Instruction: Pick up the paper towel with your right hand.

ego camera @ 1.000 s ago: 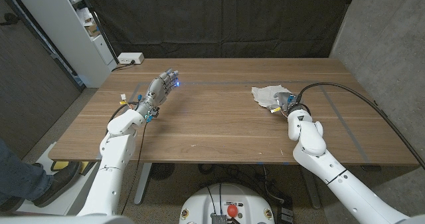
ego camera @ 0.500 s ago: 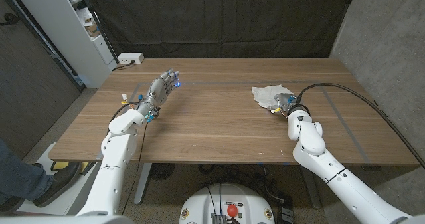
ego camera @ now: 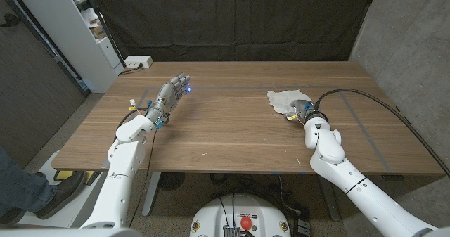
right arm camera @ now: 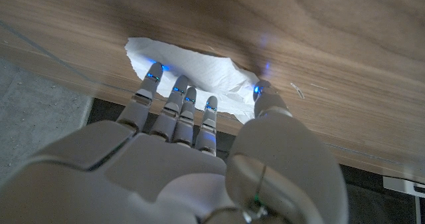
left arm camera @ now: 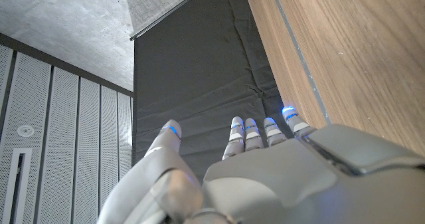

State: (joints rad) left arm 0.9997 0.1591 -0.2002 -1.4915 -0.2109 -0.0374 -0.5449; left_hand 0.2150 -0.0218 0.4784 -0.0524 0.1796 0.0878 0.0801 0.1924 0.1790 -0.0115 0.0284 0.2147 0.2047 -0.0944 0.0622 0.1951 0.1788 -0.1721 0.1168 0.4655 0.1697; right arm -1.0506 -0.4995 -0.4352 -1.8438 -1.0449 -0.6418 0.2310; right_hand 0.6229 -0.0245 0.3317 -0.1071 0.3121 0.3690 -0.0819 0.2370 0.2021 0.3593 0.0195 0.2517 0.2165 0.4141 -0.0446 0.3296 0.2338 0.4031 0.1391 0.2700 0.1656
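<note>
In the air above the left of the worktop: left hand up on its edge, fingers straight and apart, grasping nothing, well clear of the job. Right of centre: crumpled paper towel lying loose on the wood. Just beside it, on the near side: right hand, fingers spread and reaching onto the sheet's edge, thumb on the bare wood, not yet closed on anything. Likely trouble: thin, limp sheet sliding away under the fingertips instead of gathering between them and the thumb; or only a corner caught, then slipping free on the lift. Also possible: fingertips jamming on the wood if pressed down too hard.
</note>
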